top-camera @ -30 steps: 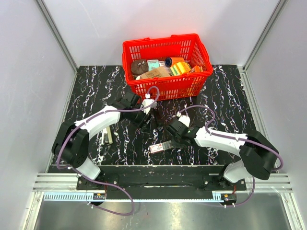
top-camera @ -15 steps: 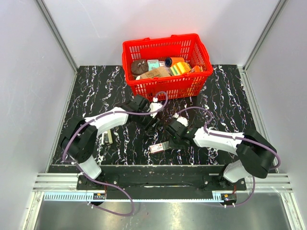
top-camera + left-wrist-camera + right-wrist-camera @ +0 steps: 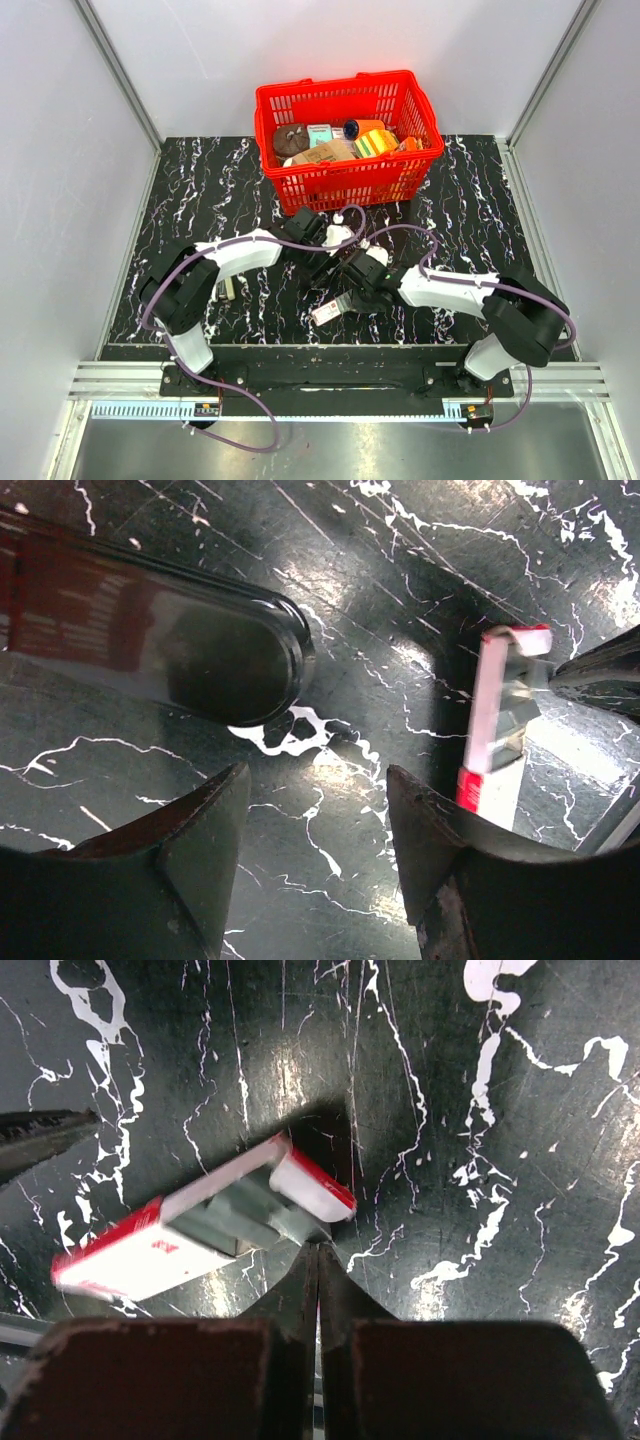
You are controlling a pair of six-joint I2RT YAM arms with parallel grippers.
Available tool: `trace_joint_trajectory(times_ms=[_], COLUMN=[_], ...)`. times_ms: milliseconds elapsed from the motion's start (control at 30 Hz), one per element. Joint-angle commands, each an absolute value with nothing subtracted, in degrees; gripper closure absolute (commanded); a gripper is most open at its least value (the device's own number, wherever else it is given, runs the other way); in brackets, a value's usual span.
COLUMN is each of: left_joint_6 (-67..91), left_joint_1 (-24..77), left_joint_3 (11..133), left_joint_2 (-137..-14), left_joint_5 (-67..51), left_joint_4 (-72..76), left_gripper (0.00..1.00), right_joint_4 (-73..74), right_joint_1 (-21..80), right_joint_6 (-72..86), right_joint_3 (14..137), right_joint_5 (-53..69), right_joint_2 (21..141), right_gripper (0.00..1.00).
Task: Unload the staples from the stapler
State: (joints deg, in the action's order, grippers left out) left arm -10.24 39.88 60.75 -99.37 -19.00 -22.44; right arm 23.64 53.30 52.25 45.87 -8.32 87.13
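- Right wrist view: your right gripper point(image 3: 318, 1252) has its fingers pressed together, tips at the grey staples in the red-and-white staple box.
- The staple box lies flat on the black marbled table point(image 3: 200, 180), lower centre of the top view.
- Your left gripper point(image 3: 318, 798) is spread and empty. In its frame the staple box is at right and the stapler, a dark glossy oblong object point(image 3: 180, 650), at upper left.

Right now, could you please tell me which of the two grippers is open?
The left gripper: its fingers stand well apart, whereas the right gripper has its fingers pressed together beside the red-and-white object.
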Motion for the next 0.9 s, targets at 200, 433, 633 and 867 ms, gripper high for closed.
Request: trace_joint_trajectory(times_ms=[200,433,633,867], left_joint_6=[-11.6,-11.3,-11.3,-11.7], left_joint_1=[42.4,43.1,43.2,43.2], left_joint_3=[62.9,63.7,63.7,63.1], left_joint_2=[-100.8,-102.2,-102.7,-101.8], left_joint_5=[-15.6,-14.9,-14.8,-14.6], left_joint_4=[-18.6,-18.4,-18.2,-18.3], left_gripper=[0.39,0.39,0.39,0.38], right_joint_4=[21.6,23.7,24.3,21.6], right_joint_1=[53.1,53.1,52.9,53.1], right_joint_6=[50.4,50.8,50.2,45.9], right_joint_3=[49.0,48.5,45.5,42.6], right_joint_5=[-10.1,-10.5,-11.8,-10.0], right_joint_2=[87.1,83.7,80.8,80.2], right_gripper=[1.00,1.00,0.96,0.61])
